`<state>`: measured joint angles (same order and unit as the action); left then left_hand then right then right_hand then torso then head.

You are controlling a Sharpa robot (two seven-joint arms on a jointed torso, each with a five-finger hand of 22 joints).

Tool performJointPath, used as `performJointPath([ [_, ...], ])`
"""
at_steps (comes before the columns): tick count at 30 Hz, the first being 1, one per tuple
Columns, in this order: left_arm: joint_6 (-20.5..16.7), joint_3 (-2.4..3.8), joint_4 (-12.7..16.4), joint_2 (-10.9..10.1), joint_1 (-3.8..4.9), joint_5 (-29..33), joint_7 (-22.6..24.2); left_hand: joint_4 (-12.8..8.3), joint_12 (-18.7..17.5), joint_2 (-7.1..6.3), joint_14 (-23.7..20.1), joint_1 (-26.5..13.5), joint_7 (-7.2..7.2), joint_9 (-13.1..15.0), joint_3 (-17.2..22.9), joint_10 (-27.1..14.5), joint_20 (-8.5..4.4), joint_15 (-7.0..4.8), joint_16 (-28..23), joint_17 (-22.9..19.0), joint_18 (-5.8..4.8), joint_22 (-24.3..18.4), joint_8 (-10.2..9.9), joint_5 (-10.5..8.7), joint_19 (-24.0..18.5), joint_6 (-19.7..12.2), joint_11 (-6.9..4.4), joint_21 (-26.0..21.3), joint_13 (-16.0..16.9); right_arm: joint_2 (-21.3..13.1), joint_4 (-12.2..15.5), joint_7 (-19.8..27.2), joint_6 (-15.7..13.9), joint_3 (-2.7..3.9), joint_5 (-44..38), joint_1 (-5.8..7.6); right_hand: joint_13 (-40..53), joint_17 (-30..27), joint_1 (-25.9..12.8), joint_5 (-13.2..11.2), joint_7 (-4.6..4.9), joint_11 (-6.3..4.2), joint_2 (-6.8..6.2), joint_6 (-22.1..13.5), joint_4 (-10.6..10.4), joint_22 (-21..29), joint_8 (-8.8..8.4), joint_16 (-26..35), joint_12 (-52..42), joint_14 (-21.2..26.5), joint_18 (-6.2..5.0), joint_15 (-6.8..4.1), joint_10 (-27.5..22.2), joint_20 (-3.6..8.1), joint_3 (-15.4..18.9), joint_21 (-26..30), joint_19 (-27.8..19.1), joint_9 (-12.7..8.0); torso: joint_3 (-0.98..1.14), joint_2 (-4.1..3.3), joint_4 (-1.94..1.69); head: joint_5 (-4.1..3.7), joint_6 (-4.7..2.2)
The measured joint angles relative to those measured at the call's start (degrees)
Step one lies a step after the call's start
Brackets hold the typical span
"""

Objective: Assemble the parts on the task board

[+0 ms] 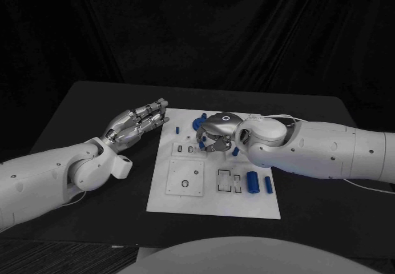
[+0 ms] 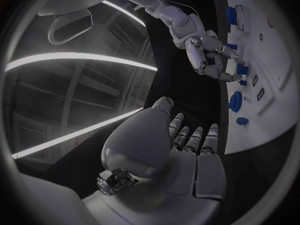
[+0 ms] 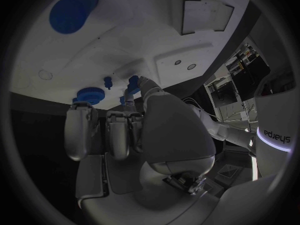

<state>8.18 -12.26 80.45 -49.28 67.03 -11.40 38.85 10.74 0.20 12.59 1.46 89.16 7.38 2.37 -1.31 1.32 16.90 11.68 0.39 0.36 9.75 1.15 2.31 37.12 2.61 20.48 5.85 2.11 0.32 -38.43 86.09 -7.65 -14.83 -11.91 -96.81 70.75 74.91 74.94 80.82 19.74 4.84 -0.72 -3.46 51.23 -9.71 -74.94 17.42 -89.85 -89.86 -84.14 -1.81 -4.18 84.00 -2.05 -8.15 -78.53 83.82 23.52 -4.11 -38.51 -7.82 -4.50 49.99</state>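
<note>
Left hand: the silver many-fingered left hand (image 1: 136, 124) hovers over the black bench (image 1: 74, 114) just beside the left edge of the white task board (image 1: 210, 200), palm turned toward the board, fingers (image 1: 154, 111) extended close together and holding nothing.
Board: the flat white task board lies in the middle of the bench, with raised white square blocks and dark slots on its near half.
Parts, seated: a round blue knob (image 1: 198, 121) and small blue pegs (image 2: 242, 120) stand in the board's far part; I judge these already placed.
Parts, loose: two short blue cylinders (image 1: 253, 182) lie on their sides on the board's near right part, beside an open rectangular slot (image 1: 225, 180); I judge these still to be fitted.
Progress: roughly partway by my reading, with several slots still open.
Right hand: the silver right hand (image 1: 216, 136) is bent down over the board's middle, just near of the blue knob, fingers (image 2: 206, 65) curled inward toward a small blue piece (image 3: 132, 81) at their tips.
Right grasp: whether that piece is pinched or merely touched, I cannot tell.
</note>
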Motion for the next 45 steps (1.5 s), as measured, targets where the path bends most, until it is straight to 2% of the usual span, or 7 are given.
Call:
performJointPath([
  [17, 0.5, 0.00, -0.2, 0.1, -0.08, 0.0, 0.0, 0.0, 0.0, 0.00, 0.0, 0.0, 0.00, 0.0, 0.0, 0.0, 0.00, 0.00, 0.0, 0.0, 0.00, 0.0, 0.0, 0.00, 0.0, 0.0, 0.00, 0.0, 0.0, 1.2, -1.7, -0.2, 0.1, 0.07, -0.5, -0.55, 0.0, 0.0, 0.0, 0.0, 0.28, 0.00, -0.01, -0.4, 0.2, 0.0, -0.15, 0.0, 0.0, 0.0, 0.01, 0.00, 0.0, -0.20, 0.1, 0.3, 0.2, 0.0, -0.04, 0.00, -0.02, 0.08, 0.00],
  [24, 0.6, 0.00, -0.2, 0.2, -0.10, 0.0, 0.0, 0.0, 0.0, 0.00, 0.0, 0.0, 0.00, 0.0, 0.0, 0.0, 0.00, 0.00, 0.0, 0.0, 0.00, 0.0, 0.0, 0.00, 0.0, 0.0, 0.00, 0.0, 0.0, 1.2, -1.8, -0.2, 0.2, 0.06, -0.5, -0.67, 0.0, 0.0, -0.4, -1.0, 0.62, 0.40, 0.38, -1.8, 0.6, 0.0, -1.75, 0.0, 0.0, 0.2, -0.06, 0.20, 0.0, -0.20, -0.1, 0.7, 0.2, -0.9, -0.03, -0.01, -0.02, 0.00, 0.00],
  [26, 0.6, 0.00, -0.2, 0.2, -0.10, 0.0, 0.0, 0.0, 0.0, 0.00, 0.0, 0.0, 0.00, 0.0, 0.0, 0.0, 0.00, 0.00, 0.0, 0.0, 0.00, 0.0, 0.0, 0.00, 0.0, 0.0, 0.00, 0.0, 0.0, 1.2, -1.8, -0.2, 0.2, 0.04, -0.6, -0.69, 0.0, 0.0, -0.8, -1.7, 0.51, 0.40, 0.14, -2.3, 0.7, 0.0, -2.30, 0.0, 0.0, 0.2, -0.98, 0.20, 0.0, -0.41, -0.1, 0.8, 0.0, -1.2, -0.03, -0.01, -0.02, 0.00, 0.00],
  [32, 0.6, 0.00, -0.3, 0.2, -0.12, 0.0, 0.0, -0.2, 0.0, 0.00, 0.0, 0.0, 0.00, 0.0, 0.2, 0.0, 0.00, 0.00, 0.0, 0.0, 0.00, 0.0, 0.0, 0.00, 0.0, 0.0, 0.00, 0.0, 0.0, 1.3, -1.9, -0.3, 0.4, 0.02, -0.6, -0.75, 0.0, 0.0, -1.5, -3.0, 0.79, 0.40, -0.09, -3.2, 1.0, 0.0, -3.64, 0.0, 0.0, 0.2, -0.92, 0.20, 0.0, -0.41, -0.1, 1.2, 0.0, -2.0, -0.03, -0.01, -0.02, 0.05, 0.00],
  [34, 0.6, 0.00, -0.3, 0.2, -0.13, 0.0, 0.0, -0.2, 0.0, 0.00, 0.0, 0.0, 0.00, 0.0, 0.2, 0.0, 0.00, 0.00, 0.0, 0.0, 0.01, 0.0, 0.0, 0.00, 0.0, 0.0, 0.00, 0.0, 0.0, 1.3, -1.9, -0.3, 0.5, 0.02, -0.6, -0.75, 0.0, 0.0, -1.4, -3.1, 0.61, 0.40, -0.09, -3.5, 1.0, 0.0, -3.88, 0.0, 0.0, 0.2, -0.92, 0.20, 0.0, -0.41, -0.1, 1.3, 0.0, -2.2, -0.03, -0.01, -0.02, 0.05, 0.00],
  [35, 0.6, 0.00, -0.4, 0.2, -0.13, 0.0, -0.1, -0.2, 0.0, 0.00, 0.0, 0.0, 0.00, 0.0, 0.2, 0.0, 0.00, 0.00, 0.0, 0.0, 0.01, 0.0, 0.0, 0.00, 0.0, 0.0, -0.01, 0.0, 0.0, 1.3, -1.9, -0.3, 0.6, 0.02, -0.6, -0.76, 0.0, 0.0, -1.5, -3.4, 0.81, 0.40, -0.09, -3.6, 1.2, 0.0, -4.19, 0.0, 0.0, 0.2, -0.92, 0.20, 0.0, -0.41, 0.1, 1.3, 0.0, -2.3, -0.02, -0.01, -0.02, 0.05, 0.00],
  [45, 0.7, 0.00, -0.4, 0.2, -0.16, 0.0, -0.1, -0.2, 0.0, 0.00, 0.0, 0.0, 0.00, 0.0, 0.2, 0.0, 0.00, 0.00, 0.0, 0.0, 0.00, 0.0, 0.0, 0.00, 0.0, 0.0, -0.01, 0.0, 0.0, 1.4, -2.0, -0.3, 1.2, 0.02, -0.6, -0.81, 0.0, 0.0, -2.7, -5.9, 0.57, 0.40, -0.25, -7.0, 2.1, 0.0, -8.36, 0.2, 0.0, 0.2, -0.91, 0.20, 0.0, -0.41, 0.3, 1.8, 0.0, -4.8, -0.01, 0.00, -0.01, 0.14, 0.00],
])
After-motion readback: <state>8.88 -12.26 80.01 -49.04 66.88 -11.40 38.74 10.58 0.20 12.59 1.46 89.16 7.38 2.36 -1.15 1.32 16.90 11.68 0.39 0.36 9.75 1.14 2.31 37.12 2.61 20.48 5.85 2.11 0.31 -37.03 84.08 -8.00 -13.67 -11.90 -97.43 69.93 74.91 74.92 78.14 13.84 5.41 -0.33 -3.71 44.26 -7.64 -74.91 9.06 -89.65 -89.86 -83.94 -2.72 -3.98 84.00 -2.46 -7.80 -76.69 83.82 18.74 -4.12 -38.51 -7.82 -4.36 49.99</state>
